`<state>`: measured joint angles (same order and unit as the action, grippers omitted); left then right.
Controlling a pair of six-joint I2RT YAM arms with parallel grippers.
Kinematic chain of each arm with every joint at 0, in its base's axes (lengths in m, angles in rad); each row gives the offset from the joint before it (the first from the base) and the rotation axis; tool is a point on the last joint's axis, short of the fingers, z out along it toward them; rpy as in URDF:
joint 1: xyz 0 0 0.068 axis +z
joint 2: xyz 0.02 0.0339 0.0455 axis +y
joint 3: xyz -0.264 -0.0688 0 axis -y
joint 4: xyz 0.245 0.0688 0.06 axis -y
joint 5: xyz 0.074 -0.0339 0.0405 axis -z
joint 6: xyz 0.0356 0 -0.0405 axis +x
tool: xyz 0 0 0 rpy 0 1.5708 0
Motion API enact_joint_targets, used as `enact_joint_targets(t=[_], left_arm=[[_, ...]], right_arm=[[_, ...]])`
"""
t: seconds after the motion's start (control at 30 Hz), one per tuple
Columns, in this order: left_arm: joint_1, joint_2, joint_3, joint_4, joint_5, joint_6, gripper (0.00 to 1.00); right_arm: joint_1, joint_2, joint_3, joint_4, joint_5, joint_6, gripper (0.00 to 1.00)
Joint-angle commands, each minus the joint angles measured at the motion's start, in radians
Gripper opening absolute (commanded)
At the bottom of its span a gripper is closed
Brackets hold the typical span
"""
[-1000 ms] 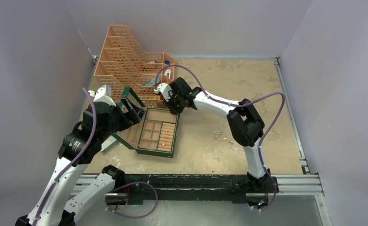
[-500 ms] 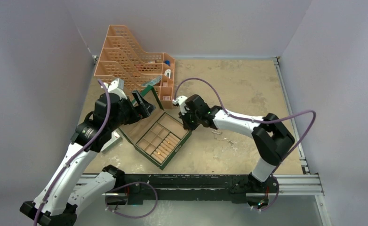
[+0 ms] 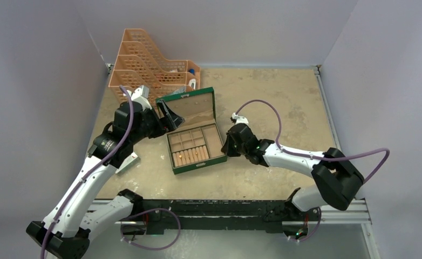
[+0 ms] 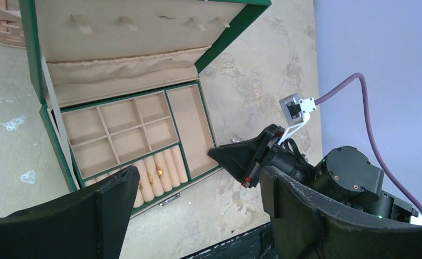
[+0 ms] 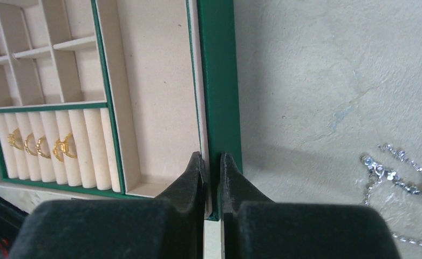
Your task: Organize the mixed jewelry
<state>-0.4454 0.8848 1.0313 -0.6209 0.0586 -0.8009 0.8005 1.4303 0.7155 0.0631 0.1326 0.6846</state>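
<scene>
The green box (image 3: 198,165) sits open on the worktop (image 3: 273,102), its lid (image 3: 190,108) standing up at the far side, just in front of the orange rack (image 3: 144,70); the right claw (image 5: 211,162) is closed on the box's right wall, one finger inside the long empty compartment and the other on the outer green face, with only a thin gap between them; the left claw (image 3: 167,117) hovers by the lid's left edge with its fingers spread wide and nothing between them; of the mixed jewelry, the gold rings (image 5: 39,145) are tucked into the padded rolls along the box's near-left section, while the silvery chain (image 5: 400,178) lies loose on the bare worktop to the right of the box, apart from it; the small square compartments behind the rolls show only their beige lining.
</scene>
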Motion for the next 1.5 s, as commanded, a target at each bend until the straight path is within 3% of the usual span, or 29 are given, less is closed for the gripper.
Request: enact_joint_targets(t=[0.0, 0.07, 0.13, 0.17, 0.3, 0.47, 0.7, 0.83, 0.97, 1.07, 1.23, 1.47], left_arm=[[0.005, 0.008, -0.008, 0.064, 0.02, 0.0, 0.82], [0.005, 0.016, -0.007, 0.07, 0.022, 0.001, 0.82], [0.005, 0.025, -0.005, 0.076, 0.025, 0.002, 0.82], [0.005, 0.029, -0.004, 0.078, 0.026, 0.003, 0.82], [0.005, 0.033, -0.013, 0.092, 0.026, 0.007, 0.82], [0.005, 0.037, -0.029, 0.132, 0.061, 0.033, 0.82], [0.005, 0.076, -0.052, 0.226, 0.159, 0.076, 0.83], [0.005, 0.086, -0.085, 0.255, 0.176, 0.077, 0.83], [0.005, 0.101, -0.113, 0.273, 0.198, 0.09, 0.83], [0.005, 0.117, -0.113, 0.264, 0.201, 0.11, 0.83], [0.007, 0.135, -0.113, 0.263, 0.208, 0.135, 0.83], [0.014, 0.176, -0.114, 0.267, 0.244, 0.139, 0.83]], right_arm=[[0.009, -0.03, 0.007, 0.107, 0.008, 0.207, 0.09], [0.009, -0.035, 0.02, 0.109, -0.028, 0.197, 0.22], [0.01, -0.053, 0.032, 0.106, -0.061, 0.162, 0.44], [0.009, -0.071, 0.038, 0.095, -0.056, 0.158, 0.5], [-0.001, -0.173, 0.08, -0.045, 0.097, 0.154, 0.57], [-0.025, -0.258, 0.094, -0.261, 0.313, 0.251, 0.58], [-0.035, -0.3, 0.001, -0.524, 0.444, 0.571, 0.56], [-0.037, -0.3, -0.02, -0.59, 0.458, 0.636, 0.58], [-0.045, -0.263, -0.042, -0.589, 0.424, 0.614, 0.62], [-0.069, -0.236, -0.065, -0.52, 0.361, 0.506, 0.61], [-0.104, -0.208, -0.055, -0.523, 0.386, 0.442, 0.47], [-0.141, -0.09, 0.017, -0.507, 0.37, 0.297, 0.41]])
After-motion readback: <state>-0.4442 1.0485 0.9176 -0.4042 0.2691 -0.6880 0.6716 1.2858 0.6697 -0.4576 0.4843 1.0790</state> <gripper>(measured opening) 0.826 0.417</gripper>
